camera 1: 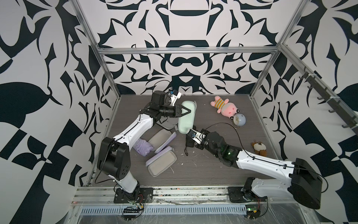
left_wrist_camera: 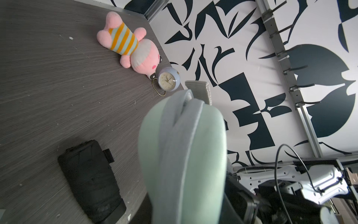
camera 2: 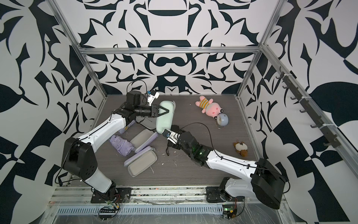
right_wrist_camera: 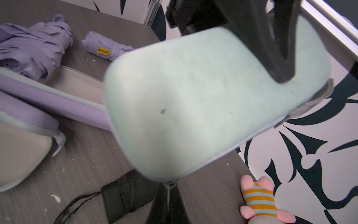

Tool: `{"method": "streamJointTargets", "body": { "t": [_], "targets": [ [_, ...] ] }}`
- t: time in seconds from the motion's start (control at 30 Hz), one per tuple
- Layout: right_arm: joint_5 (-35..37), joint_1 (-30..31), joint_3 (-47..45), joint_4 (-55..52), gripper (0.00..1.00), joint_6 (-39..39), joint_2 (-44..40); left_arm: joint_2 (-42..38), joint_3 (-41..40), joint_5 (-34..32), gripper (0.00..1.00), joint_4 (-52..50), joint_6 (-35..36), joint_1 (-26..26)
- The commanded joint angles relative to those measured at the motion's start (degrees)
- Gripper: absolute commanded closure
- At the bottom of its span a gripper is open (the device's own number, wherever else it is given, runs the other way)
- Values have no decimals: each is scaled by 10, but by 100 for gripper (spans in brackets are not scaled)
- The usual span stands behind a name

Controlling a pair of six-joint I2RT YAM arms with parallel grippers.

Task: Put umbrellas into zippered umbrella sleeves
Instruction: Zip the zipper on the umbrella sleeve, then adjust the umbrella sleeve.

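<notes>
Grey tabletop (camera 1: 213,164); both jaws grip mint sleeve (camera 1: 184,124); black umbrella (left_wrist_camera: 91,180) beside.

Nothing legible. The yellow tag (right_wrist_camera: 103,51) on the lilac umbrella (right_wrist_camera: 91,41) carries dark print, too blurred to read. The clock (left_wrist_camera: 169,79) dial's numerals are too small.

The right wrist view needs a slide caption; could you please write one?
The left gripper holds the mint green sleeve while the right gripper pinches its zipper end, black umbrella nearby.
</notes>
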Motion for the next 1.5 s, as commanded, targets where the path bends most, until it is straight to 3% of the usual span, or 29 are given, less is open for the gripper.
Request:
{"method": "streamJointTargets", "body": {
  "t": [0.0,0.2,0.37,0.53,0.77,0.9,1.07,1.23,1.3,1.47],
  "targets": [
    [-57,27,4,-60,100,7,-3,6,37,-58,97,56,-1,13],
    [-94,37,17,-7,100,138,28,7,-6,-129,100,177,-76,7],
    [-89,38,21,82,100,278,57,-5,-103,-262,100,338,-186,-4],
    [-73,38,30,153,100,365,87,-2,-196,-390,100,478,-293,-32],
    [-54,37,73,220,100,478,147,9,-280,-515,99,598,-357,-99],
    [-50,22,77,218,99,557,153,2,-301,-545,98,623,-361,-103],
    [-145,-88,28,106,57,707,79,-22,-339,-582,95,672,-378,-77],
    [-205,-179,-44,115,23,821,14,-21,-337,-596,89,713,-402,-74],
    [-214,-191,-46,134,18,853,13,-10,-332,-596,87,727,-429,-80],
    [-220,-195,-49,266,18,919,60,14,-321,-617,83,755,-453,-108]
  ]
}}
